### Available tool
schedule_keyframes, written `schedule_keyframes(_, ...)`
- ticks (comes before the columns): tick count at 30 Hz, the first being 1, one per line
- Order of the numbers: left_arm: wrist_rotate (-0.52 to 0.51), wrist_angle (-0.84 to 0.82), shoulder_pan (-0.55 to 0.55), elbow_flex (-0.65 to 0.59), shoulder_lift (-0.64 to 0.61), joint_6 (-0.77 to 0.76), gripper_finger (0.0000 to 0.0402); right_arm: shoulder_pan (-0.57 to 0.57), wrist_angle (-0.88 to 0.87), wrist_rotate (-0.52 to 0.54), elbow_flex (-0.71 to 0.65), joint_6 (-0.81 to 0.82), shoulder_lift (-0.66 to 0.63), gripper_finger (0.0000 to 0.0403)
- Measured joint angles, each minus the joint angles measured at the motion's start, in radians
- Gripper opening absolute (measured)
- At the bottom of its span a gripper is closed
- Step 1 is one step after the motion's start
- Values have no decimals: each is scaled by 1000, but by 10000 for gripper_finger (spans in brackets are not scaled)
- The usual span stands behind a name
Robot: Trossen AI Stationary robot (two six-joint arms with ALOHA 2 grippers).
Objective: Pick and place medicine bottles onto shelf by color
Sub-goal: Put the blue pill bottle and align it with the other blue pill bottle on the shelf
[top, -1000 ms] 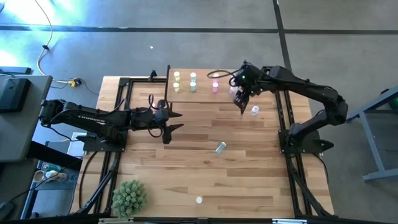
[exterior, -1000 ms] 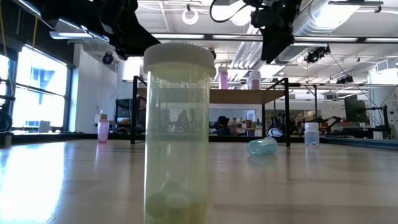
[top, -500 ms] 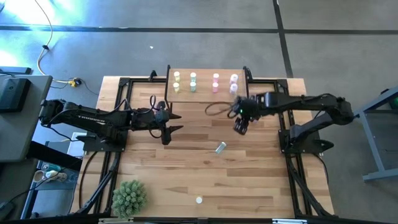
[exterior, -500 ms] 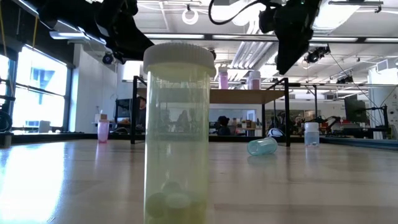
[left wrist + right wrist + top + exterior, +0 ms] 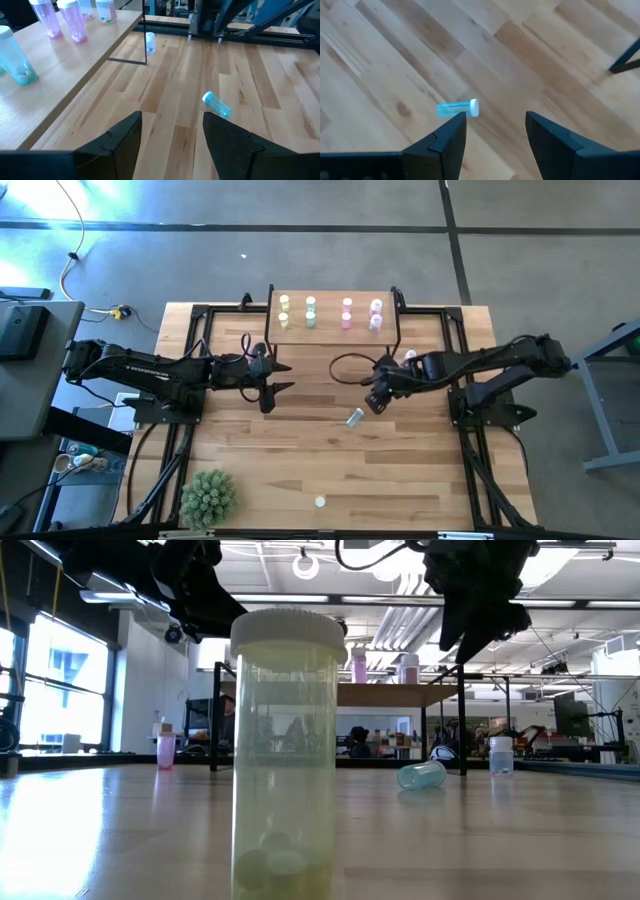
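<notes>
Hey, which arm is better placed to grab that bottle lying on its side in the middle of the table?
The right. The right gripper hangs open just beside the toppled bottle, which lies right ahead of its fingers in the right wrist view. The left gripper waits farther off, near the shelf.

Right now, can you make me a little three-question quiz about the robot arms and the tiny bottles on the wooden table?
1. True or false: the pale blue-green bottle nearest the right gripper stands upright on the plank tabletop.
2. How many small bottles stand on the raised light-wood shelf? A) four B) eight C) twelve
3. Fill in: the spiky green potted plant sits at the table corner on the ____ arm's side.

Key: 1. False, it lies on its side, and the open right gripper hovers above it. 2. B, in four pairs by colour. 3. Left; the open left gripper waits near the shelf.
</notes>
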Motion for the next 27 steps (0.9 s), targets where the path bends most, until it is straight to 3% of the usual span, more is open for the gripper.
schedule_keyframes(10, 2, 0, 0, 0, 0, 9, 202, 21, 11, -90, 0, 127, 4, 195)
schedule_keyframes(27, 1, 0, 0, 0, 0, 11, 202, 31, 43, -144, 0, 358, 19, 195)
